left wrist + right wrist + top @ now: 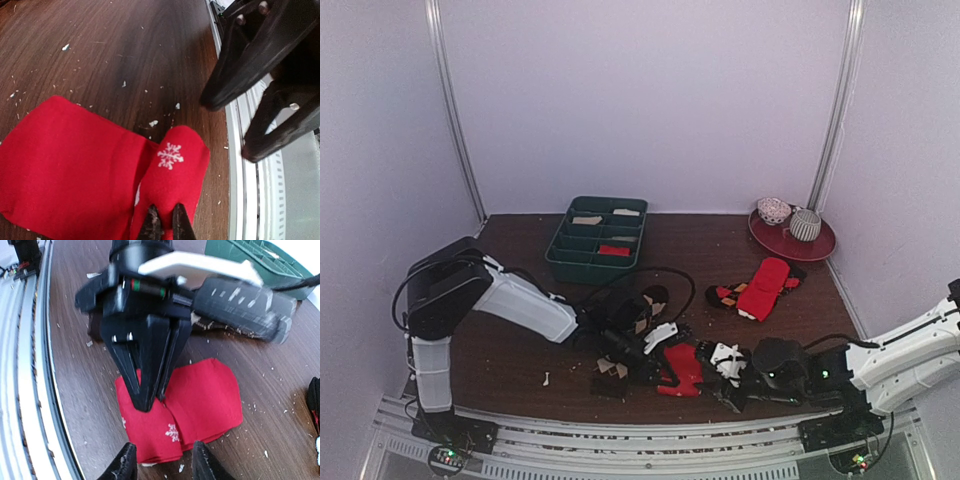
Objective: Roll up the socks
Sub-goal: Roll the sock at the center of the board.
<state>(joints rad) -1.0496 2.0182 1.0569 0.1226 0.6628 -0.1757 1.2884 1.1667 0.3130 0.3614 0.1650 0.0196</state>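
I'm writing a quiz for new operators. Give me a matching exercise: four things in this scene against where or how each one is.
1 red snowflake sock
2 green tray
3 red plate
4 right gripper

A back right of the table
B jaws open
C back left of the table
D pinched by the left gripper

Pairs: 1-D, 2-C, 3-A, 4-B

No words, numbers or brand names can be read anywhere. The only marks are small white snowflakes (170, 155), printed on the folded end of the red sock (75, 165).
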